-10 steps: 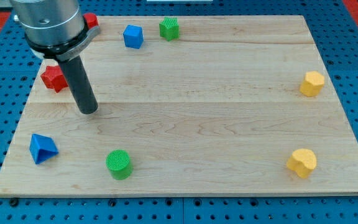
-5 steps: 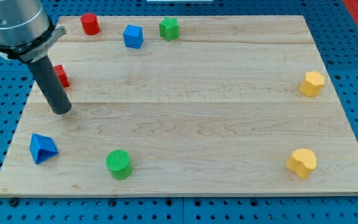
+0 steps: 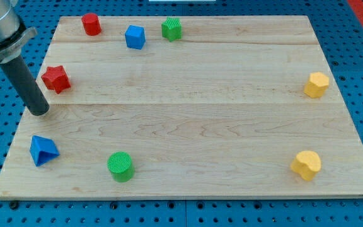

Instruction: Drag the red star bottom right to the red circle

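**Now repositioned: tip at lower left of red star**

Moved leftward across the desk [image 3: 188, 126] over the last second; tip [image 3: 38, 112] now down at the view's left edge, just below and left of the red star [image 3: 55, 78], not touching. No gripper fitted, so no open or shut state to report. Red star unmoved, well below the red circle [image 3: 91, 24] near the view's top. Judged setup for a push up and rightward toward a spot lower right of the circle.
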### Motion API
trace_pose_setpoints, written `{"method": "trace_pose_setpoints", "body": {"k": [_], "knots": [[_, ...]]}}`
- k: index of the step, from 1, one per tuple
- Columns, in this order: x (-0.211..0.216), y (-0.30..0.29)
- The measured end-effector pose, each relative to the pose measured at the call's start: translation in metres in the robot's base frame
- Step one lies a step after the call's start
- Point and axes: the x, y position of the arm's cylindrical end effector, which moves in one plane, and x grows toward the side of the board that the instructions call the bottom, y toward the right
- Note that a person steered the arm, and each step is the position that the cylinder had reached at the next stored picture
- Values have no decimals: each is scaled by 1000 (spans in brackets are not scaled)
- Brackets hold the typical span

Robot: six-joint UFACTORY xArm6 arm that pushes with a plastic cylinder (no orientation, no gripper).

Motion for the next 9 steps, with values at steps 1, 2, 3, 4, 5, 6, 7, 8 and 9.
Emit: {"method": "trace_pose_setpoints", "body": {"k": [1,2,3,4,5,6,7,8,9], "knots": [[0,-8],[0,-15],[0,-22],[0,-28],[1,-33],[1,-38],[1,-43],[0,-46],[-1,-47]]}}
